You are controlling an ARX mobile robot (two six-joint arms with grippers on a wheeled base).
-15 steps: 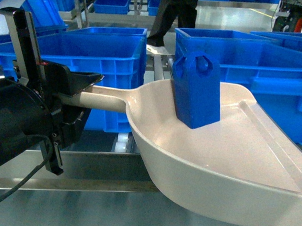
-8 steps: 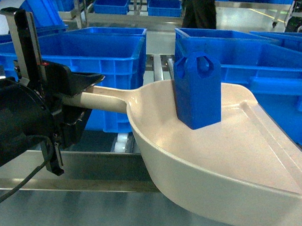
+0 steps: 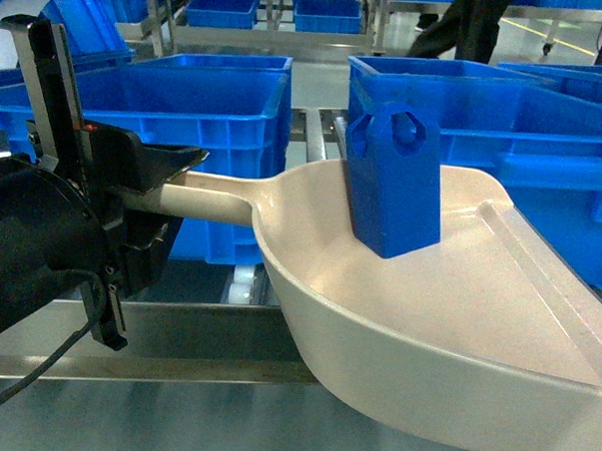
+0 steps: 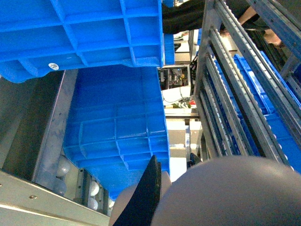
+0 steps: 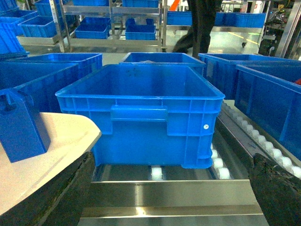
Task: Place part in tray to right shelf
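Head view: left gripper [image 3: 167,195] clamps tray [image 3: 457,322] handle — blue part [image 3: 393,180] upright inside; right jaws unseen.

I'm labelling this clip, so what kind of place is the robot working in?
Probably a factory or warehouse floor: blue crates sit on a steel roller rack, with more crate-filled shelving behind.

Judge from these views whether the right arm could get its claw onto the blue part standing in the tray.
Probably yes. The part stands upright in the open tray, uncovered on top and in front. In the right wrist view the part lies just left, and the right claw itself is in view, open.
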